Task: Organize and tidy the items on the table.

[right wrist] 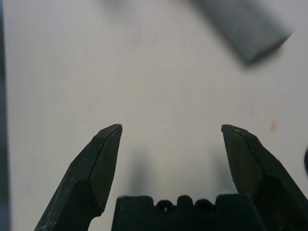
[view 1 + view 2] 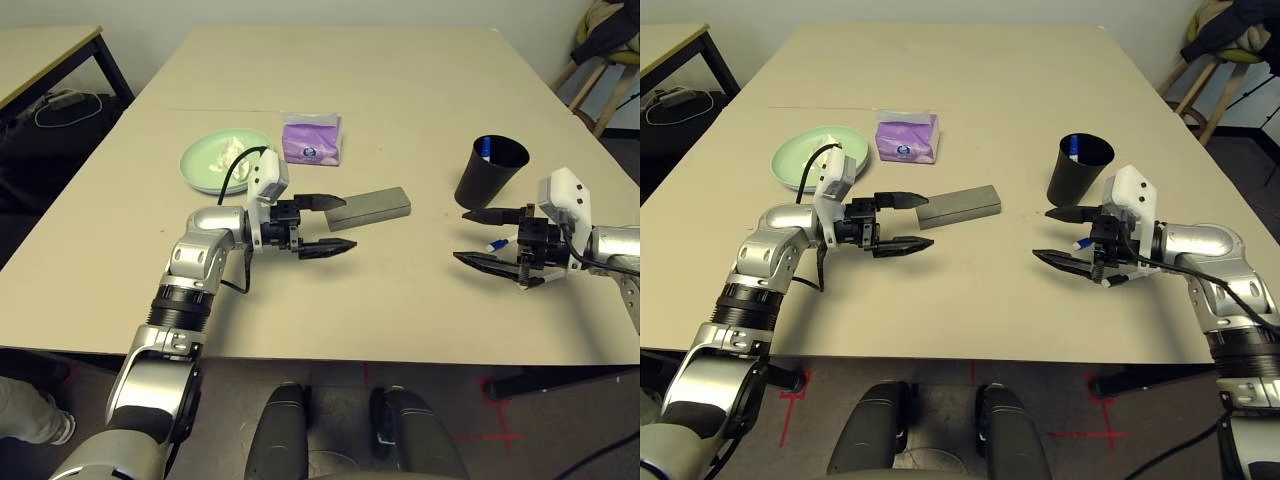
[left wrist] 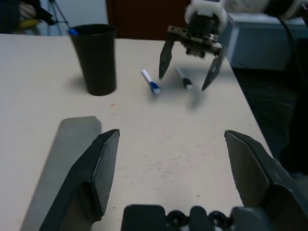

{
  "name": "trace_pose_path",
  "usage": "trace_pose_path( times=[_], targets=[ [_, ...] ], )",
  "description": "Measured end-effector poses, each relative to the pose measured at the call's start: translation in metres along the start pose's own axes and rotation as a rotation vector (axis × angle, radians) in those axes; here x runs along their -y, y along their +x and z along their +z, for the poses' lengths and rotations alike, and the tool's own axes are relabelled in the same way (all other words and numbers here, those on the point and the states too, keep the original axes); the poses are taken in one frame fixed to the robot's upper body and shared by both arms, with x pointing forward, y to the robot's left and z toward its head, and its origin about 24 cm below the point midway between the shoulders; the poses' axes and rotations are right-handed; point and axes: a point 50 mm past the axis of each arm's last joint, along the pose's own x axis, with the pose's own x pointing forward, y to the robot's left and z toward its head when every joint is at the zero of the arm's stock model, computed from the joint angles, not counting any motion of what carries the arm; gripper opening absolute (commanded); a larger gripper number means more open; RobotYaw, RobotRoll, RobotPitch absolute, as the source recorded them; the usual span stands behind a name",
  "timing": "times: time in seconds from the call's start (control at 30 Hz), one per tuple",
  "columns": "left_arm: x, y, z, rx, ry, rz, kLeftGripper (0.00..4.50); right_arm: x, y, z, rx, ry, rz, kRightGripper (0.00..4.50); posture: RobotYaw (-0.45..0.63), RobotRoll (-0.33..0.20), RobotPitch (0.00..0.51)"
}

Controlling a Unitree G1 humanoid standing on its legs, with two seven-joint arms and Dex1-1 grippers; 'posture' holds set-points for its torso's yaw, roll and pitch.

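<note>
My left gripper [image 2: 338,222] is open over the middle of the table [image 2: 400,90], with nothing between its fingers. The grey-brown glasses case [image 2: 372,208] lies flat just outside its far finger [image 3: 94,168]. Behind it sit a pale green plate [image 2: 200,165] holding crumpled white tissue [image 2: 228,150] and the purple tissue pack [image 2: 312,138]. My right gripper [image 2: 462,235] hangs open beside the black cup [image 2: 491,172], which has a blue-capped marker [image 2: 484,146] in it. One white-blue and one white-black marker pen [image 3: 151,82] lie on the table under the right gripper [image 3: 190,62].
A smaller table with black legs [image 2: 40,50] stands at the back left, with cables on the floor beside it. A wooden chair with clothing [image 2: 605,45] is at the back right. The table's front edge runs close under both forearms.
</note>
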Motion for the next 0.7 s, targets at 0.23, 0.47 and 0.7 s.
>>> trace_pose_path(
  times=[0.23,0.47,0.7],
  targets=[
    [0.002,0.009,-0.005,0.000,-0.001,-0.029,4.49,0.009,-0.002,-0.007,-0.264,-0.171,0.110,4.50,0.12,0.000,0.110],
    [-0.002,0.009,-0.018,-0.026,0.051,0.017,4.49,0.017,-0.006,-0.014,-0.404,-0.248,0.120,4.50,0.12,0.000,0.110],
    [-0.003,0.009,-0.024,-0.004,0.059,0.028,4.49,0.021,-0.013,-0.013,-0.485,-0.297,0.143,4.50,0.12,0.000,0.107]
  ],
)
